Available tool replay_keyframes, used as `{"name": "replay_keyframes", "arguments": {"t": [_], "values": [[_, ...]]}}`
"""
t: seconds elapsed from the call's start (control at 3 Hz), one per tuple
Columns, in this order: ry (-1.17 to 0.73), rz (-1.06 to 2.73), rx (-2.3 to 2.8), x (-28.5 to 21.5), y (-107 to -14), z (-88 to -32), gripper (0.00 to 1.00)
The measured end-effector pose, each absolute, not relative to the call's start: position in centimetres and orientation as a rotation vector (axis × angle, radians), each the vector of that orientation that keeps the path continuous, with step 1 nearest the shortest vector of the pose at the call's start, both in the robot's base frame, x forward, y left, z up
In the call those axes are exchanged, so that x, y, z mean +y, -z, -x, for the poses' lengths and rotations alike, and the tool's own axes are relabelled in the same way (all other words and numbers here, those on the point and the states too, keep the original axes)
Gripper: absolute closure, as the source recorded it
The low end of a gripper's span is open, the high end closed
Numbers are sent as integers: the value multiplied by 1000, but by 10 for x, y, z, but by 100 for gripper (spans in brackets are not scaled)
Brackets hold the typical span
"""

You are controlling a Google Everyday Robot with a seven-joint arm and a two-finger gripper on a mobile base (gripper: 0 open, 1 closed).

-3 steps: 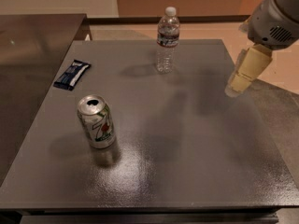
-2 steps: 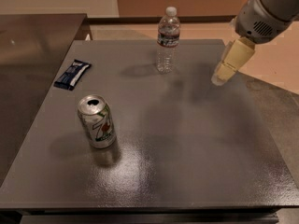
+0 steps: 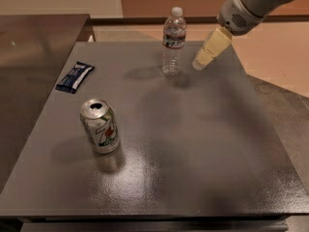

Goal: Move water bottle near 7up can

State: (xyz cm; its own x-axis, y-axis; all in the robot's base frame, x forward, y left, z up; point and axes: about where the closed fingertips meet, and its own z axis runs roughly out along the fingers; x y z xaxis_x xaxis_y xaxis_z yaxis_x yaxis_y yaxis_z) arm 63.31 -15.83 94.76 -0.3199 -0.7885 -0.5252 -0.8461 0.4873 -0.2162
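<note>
The water bottle (image 3: 173, 40) stands upright near the far edge of the dark grey table (image 3: 193, 144), clear and ribbed with a white cap and a dark label band. The 7up can (image 3: 100, 126) stands upright at the near left, silver-white with a green and red "7" logo. My gripper (image 3: 200, 62) reaches in from the upper right on a grey arm. Its cream-coloured fingers (image 3: 210, 49) hang just right of the bottle, a small gap away, and hold nothing.
A flat dark blue snack wrapper (image 3: 75, 77) lies at the table's left side, behind the can. A darker counter (image 3: 34, 57) adjoins the table on the left. Tan floor (image 3: 270, 57) lies beyond the table's far right edge.
My gripper has moved left across the far right of the table and now sits close beside the bottle. The bottle, can and wrapper have not moved.
</note>
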Motion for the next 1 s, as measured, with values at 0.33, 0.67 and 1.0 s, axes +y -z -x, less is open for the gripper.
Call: {"name": "replay_keyframes", "arguments": {"t": [0.33,0.67,1.0], "values": [[-197,1300,2138,-135,-947,-665,0],[-264,1266,2123,-115,-949,-688,0],[-317,1247,2098,-97,-952,-702,0]]}}
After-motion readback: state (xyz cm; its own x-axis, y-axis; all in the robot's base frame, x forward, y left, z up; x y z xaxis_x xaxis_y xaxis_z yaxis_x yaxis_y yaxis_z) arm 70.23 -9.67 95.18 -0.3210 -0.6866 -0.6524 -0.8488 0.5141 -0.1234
